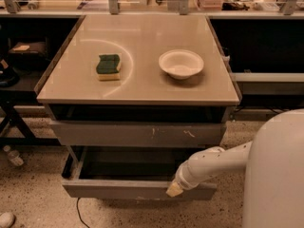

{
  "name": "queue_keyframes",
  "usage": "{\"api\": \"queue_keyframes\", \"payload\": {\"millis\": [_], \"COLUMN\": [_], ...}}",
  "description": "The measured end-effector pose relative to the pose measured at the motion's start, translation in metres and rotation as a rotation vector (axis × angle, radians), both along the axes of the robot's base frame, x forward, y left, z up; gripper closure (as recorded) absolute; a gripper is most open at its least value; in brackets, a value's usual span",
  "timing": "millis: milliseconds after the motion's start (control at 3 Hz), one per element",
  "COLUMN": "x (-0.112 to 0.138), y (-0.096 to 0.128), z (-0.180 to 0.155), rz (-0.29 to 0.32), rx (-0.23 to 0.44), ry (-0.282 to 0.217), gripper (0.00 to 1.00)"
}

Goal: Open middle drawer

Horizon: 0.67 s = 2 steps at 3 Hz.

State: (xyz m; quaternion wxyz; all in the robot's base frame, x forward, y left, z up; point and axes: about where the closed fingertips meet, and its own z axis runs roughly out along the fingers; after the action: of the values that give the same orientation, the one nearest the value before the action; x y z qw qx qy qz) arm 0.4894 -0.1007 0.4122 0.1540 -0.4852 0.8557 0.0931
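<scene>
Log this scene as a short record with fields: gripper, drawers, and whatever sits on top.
gripper: low, at the top edge of the middle drawer's front, right of its centre
middle drawer: pulled out towards the camera, inside in shadow
scratched drawer front: just above, set further back than the open drawer
tabletop: beige, holds two things
sponge: green on yellow, left side
bowl: white, upright, right side, apart from the sponge
</scene>
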Motion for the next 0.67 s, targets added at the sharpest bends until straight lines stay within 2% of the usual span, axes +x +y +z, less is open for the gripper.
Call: {"api": "queue_keyframes", "payload": {"millis": [333, 667], "x": [-0.0042, -0.0051], "y": [-0.0025, -0.001], "z": [0.0018, 0.0011], "rz": [-0.021, -0.013], "rx": [-0.013, -0.013], "ry": [-0.001, 0.004], "gripper": [1.0, 1.0]}}
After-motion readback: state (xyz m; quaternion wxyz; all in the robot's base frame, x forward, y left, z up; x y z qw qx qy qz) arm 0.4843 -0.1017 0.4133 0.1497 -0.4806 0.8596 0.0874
